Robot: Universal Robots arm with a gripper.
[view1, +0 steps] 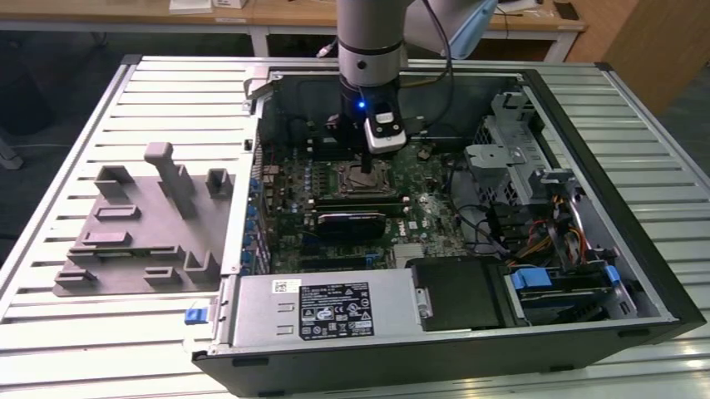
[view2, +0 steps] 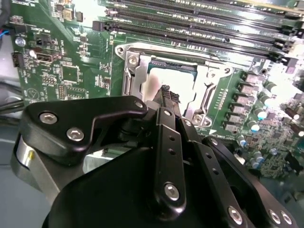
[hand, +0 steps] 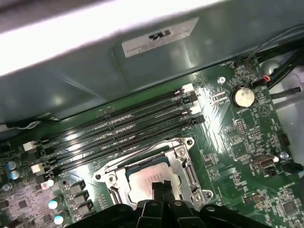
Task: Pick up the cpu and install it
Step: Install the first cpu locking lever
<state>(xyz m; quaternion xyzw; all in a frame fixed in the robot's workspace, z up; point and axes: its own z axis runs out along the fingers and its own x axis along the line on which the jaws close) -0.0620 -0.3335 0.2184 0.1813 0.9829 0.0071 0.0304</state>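
Down inside the metal socket frame point(hand: 185, 159) on the green motherboard point(view2: 71, 61) sits the cpu point(hand: 149, 178), silver top up. Just above it hangs the end effector point(hand: 161, 189), black fingertips point(view2: 167, 95) pressed together (nothing pinched between them). Around this lies an open computer case point(view1: 577, 133) on a slatted metal counter point(view1: 111, 332), wooden desks behind.

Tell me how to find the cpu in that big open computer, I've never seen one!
Look inside the open computer case at the green motherboard, next to the four long black memory slots. There sits a shiny metal socket frame, right under the gripper. The cpu is the flat, silver-grey square lying inside that frame; the board around the frame is mostly green and black.
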